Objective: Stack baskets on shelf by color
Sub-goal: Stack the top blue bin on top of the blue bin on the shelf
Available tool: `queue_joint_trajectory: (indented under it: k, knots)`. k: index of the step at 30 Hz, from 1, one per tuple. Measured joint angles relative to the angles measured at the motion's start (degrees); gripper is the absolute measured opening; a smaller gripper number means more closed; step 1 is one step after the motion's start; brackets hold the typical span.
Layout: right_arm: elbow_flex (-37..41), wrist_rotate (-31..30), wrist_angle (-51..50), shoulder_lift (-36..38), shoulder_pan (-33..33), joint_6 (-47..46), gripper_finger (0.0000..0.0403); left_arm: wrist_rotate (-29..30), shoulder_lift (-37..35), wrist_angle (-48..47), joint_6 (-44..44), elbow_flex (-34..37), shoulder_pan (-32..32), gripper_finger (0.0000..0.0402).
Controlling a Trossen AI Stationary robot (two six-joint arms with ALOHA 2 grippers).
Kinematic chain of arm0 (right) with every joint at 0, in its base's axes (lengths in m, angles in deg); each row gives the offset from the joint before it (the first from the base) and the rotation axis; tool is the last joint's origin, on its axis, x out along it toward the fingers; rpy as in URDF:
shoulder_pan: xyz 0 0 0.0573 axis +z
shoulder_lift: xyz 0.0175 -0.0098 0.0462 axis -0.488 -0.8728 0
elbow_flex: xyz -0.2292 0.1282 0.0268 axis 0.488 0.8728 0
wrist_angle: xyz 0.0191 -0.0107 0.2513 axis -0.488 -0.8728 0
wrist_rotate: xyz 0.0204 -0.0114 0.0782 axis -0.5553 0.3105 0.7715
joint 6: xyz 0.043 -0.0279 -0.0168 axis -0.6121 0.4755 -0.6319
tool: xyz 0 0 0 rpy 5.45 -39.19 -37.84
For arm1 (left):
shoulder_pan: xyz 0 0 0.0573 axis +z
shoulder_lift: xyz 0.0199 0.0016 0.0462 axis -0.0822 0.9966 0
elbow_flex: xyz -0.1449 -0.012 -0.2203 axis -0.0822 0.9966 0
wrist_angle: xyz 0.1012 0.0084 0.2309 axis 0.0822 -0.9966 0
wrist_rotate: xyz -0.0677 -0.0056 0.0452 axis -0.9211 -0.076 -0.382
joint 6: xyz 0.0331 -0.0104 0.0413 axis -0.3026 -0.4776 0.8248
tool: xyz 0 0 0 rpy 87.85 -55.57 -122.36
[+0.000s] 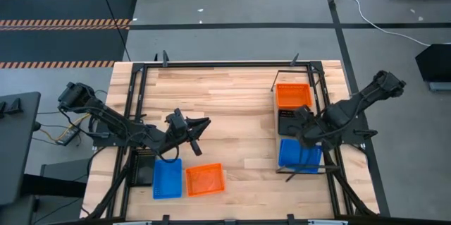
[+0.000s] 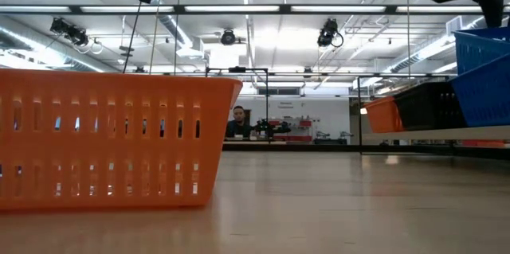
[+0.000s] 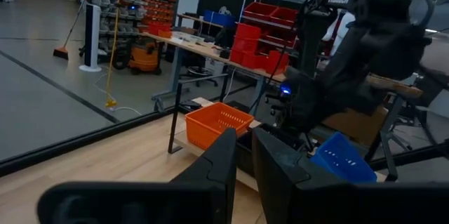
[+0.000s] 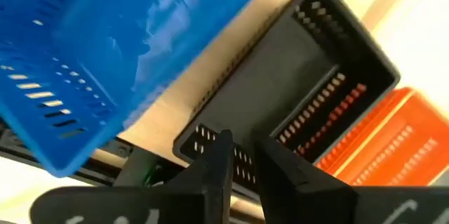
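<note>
The shelf (image 1: 314, 109) stands along the table's right side. On it sit an orange basket (image 1: 293, 95) at the far end, a black basket (image 1: 287, 120) in the middle and a blue basket (image 1: 299, 153) at the near end, tilted in the right wrist view (image 4: 105, 62). My right gripper (image 4: 242, 154) points down above the black basket (image 4: 309, 76). Its fingers stand a little apart with nothing between them. A blue basket (image 1: 167, 178) and an orange basket (image 1: 205, 179) rest on the tabletop at the near left. Above and beyond them, my left gripper (image 1: 201, 128) points level toward the shelf, narrowly open and empty (image 3: 242, 155).
A black wire frame (image 1: 211, 63) runs around the tabletop's edges. A dark basket (image 1: 144, 166) lies partly under the left arm. Bare wood lies between the two arms. In the low view the orange basket (image 2: 103, 138) fills the left foreground; a person sits far behind the table.
</note>
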Motion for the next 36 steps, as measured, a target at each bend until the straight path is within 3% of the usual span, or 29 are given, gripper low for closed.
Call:
queue_joint_trajectory:
  k: [5, 11, 17, 20, 30, 36]
  knots:
    - [0.24, 0.28, -0.18, 0.38, -1.43, -1.0, 0.0059, 0.01, 0.0, -0.04, 0.09, 0.0, -0.36, 0.0052]
    - [-0.03, 15.31, 6.88, 0.74, -1.53, 2.55, 0.0059, 0.02, 0.0, -0.04, 0.09, 0.0, -0.34, 0.0052]
    - [-0.03, 5.82, 3.54, 0.61, -1.88, 2.51, 0.0056, 0.02, 0.0, -0.04, 0.09, 0.0, -0.69, 0.0052]
    - [-0.03, 3.99, 2.5, 0.63, -2.04, 2.7, 0.0055, 0.0, 0.0, -0.02, 0.06, 0.0, -0.73, 0.0052]
    - [-3.38, 7.92, 1.86, 0.63, -1.99, 3.77, 0.0053, 0.02, 0.0, -0.02, 0.06, 0.0, -0.69, 0.0052]
    - [-13.82, 13.1, 0.75, 0.66, -1.97, -9.18, 0.0053, 0.02, 0.0, 0.03, 0.09, 0.0, -0.63, 0.0052]
